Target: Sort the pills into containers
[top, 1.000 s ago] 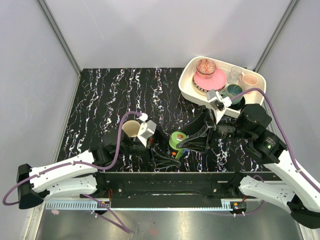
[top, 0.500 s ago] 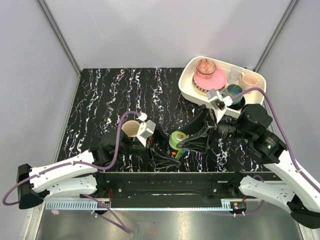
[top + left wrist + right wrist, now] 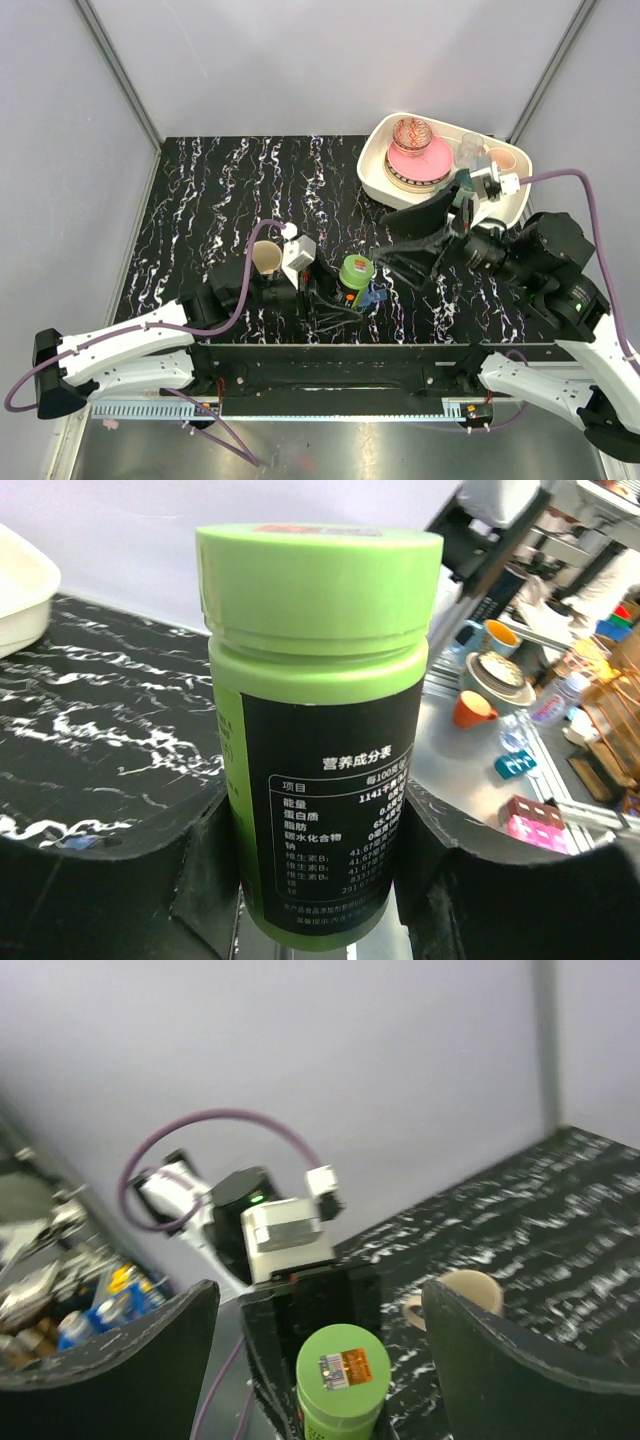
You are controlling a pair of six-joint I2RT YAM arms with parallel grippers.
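Pill bottle (image 3: pixel 318 680), green, black label "营养成分表", in left pincer (image 3: pixel 316 875).

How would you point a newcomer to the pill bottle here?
Find the black marbled table and look near its front edge, around the middle. There the left claw holds a pill bottle, right of the beige mug and beside the small blue pill box. Its bright green cap and body, with a black label, set it apart.

beige mug (image 3: pixel 265 258) on marbled table (image 3: pixel 220 190); cream tray (image 3: pixel 368 162) far right
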